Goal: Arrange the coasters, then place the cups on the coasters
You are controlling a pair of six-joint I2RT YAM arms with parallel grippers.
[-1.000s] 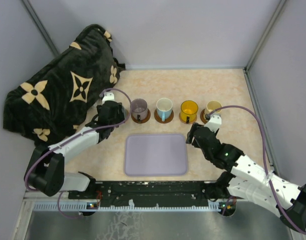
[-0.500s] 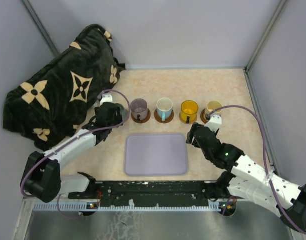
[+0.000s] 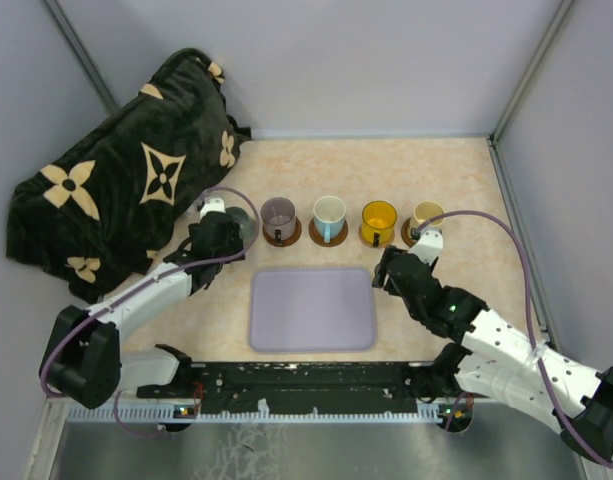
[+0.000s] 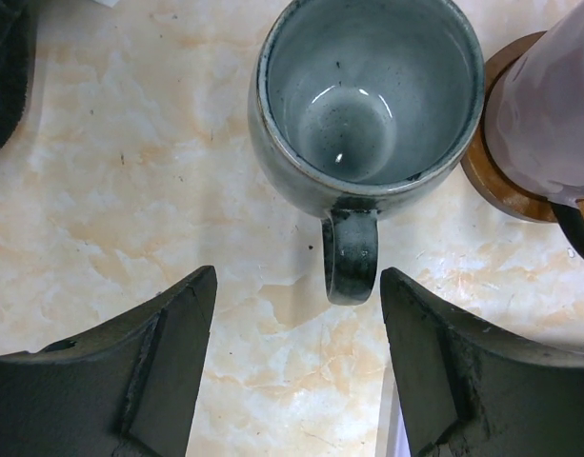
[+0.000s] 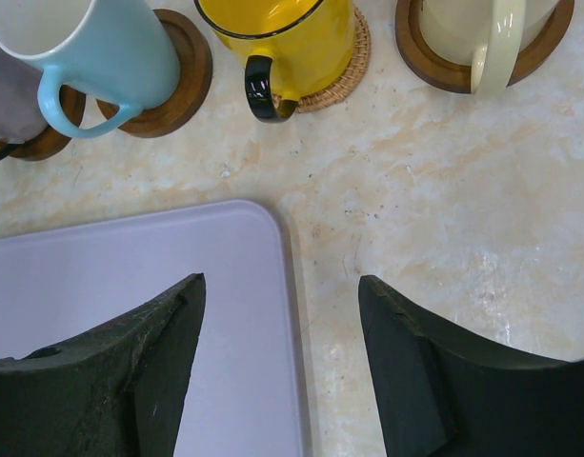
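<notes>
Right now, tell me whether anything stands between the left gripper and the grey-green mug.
Nothing visible does. The open left gripper faces the grey-green mug, with only tabletop between them. The purple-grey mug on its coaster stands beside it, not between.

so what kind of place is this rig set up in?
Probably a lab robot test booth: grey partition walls box in the marble-look tabletop, the left arm and right arm are bolted at its near edge, and the lavender tray looks like a staged prop.
</notes>
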